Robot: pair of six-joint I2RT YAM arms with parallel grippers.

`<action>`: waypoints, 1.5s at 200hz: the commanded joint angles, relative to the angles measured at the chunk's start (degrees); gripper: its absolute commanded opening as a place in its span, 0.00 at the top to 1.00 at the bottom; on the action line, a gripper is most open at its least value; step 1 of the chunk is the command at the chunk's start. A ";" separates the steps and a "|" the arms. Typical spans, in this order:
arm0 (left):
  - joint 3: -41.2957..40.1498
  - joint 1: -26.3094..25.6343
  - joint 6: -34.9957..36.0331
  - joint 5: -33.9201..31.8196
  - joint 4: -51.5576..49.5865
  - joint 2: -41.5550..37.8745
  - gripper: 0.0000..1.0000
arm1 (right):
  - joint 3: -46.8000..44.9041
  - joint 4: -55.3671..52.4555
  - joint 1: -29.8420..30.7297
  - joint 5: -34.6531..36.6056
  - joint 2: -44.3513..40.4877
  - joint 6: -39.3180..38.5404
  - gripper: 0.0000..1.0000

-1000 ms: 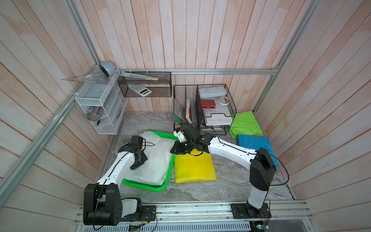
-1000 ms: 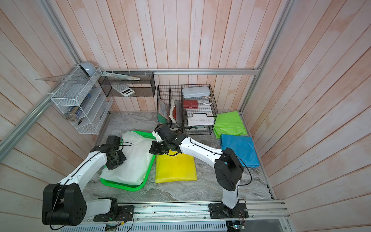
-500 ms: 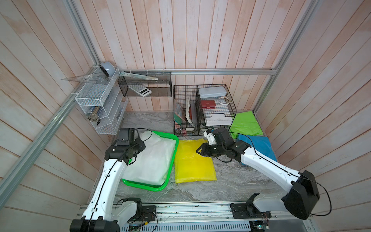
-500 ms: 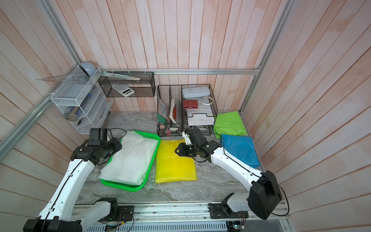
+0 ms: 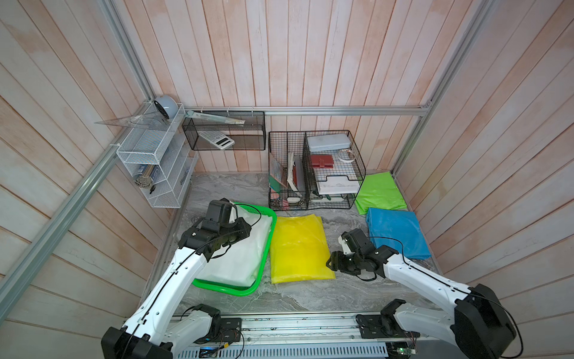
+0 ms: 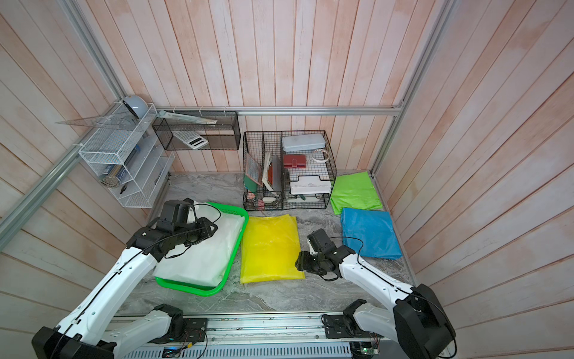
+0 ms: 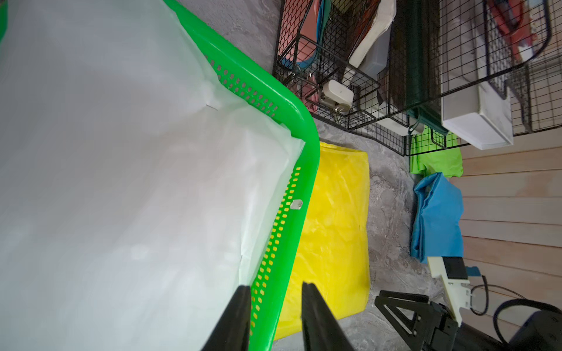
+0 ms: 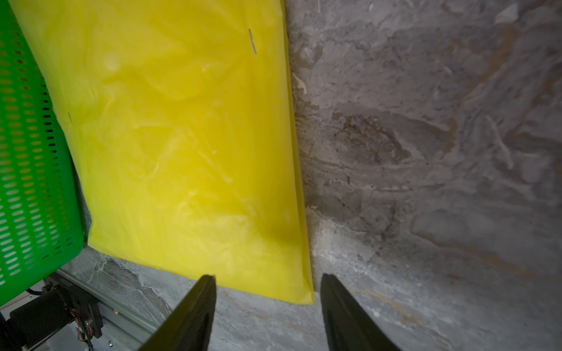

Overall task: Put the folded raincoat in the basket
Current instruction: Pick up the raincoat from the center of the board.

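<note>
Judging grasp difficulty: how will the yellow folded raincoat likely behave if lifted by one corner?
The yellow raincoat looks like thin, wrinkled film lying flat, so it is probably floppy and light, sagging or unfolding. Its glossy sheen suggests it may slip.

Basket [image 5: 228, 288] base under white raincoat [image 5: 239, 258] — left rim behind left arm [image 5: 183, 273]

No lettering can be read (the calculator [image 5: 216, 140] shows only blurred keys).
</note>
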 commanded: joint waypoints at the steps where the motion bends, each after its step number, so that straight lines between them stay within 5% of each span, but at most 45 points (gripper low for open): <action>1: -1.26 -0.11 0.94 -1.34 1.94 0.07 0.67 | -0.39 1.96 -0.35 -2.36 3.45 -0.15 0.39; 39: -2.30 -0.25 0.20 -0.48 3.74 -0.12 0.67 | 1.86 2.30 -0.50 -6.26 11.90 -2.54 0.43; 95: -1.73 -0.37 0.26 -0.81 3.18 -0.39 0.67 | 1.75 3.29 -0.58 -7.33 13.16 -2.76 0.60; 136: -1.60 -0.69 -0.33 0.25 3.62 -0.26 0.68 | 1.26 2.76 -1.67 -7.50 11.84 -2.58 1.00; 195: 2.01 -8.63 -2.03 1.78 5.68 1.99 0.69 | -0.89 -8.60 -4.92 -6.42 0.09 -4.05 1.00; 228: 4.51 -18.03 -4.46 -2.87 8.00 7.52 0.68 | -0.87 -20.85 -5.57 2.29 -6.46 -3.54 1.00; 268: 10.38 -27.32 -5.96 -8.06 9.90 19.30 0.68 | -4.36 -25.24 -5.77 4.07 -15.65 5.37 1.00; 300: 14.26 -29.09 -8.47 -9.80 11.94 28.41 0.66 | -7.47 -25.88 -5.71 6.10 -25.66 10.90 1.00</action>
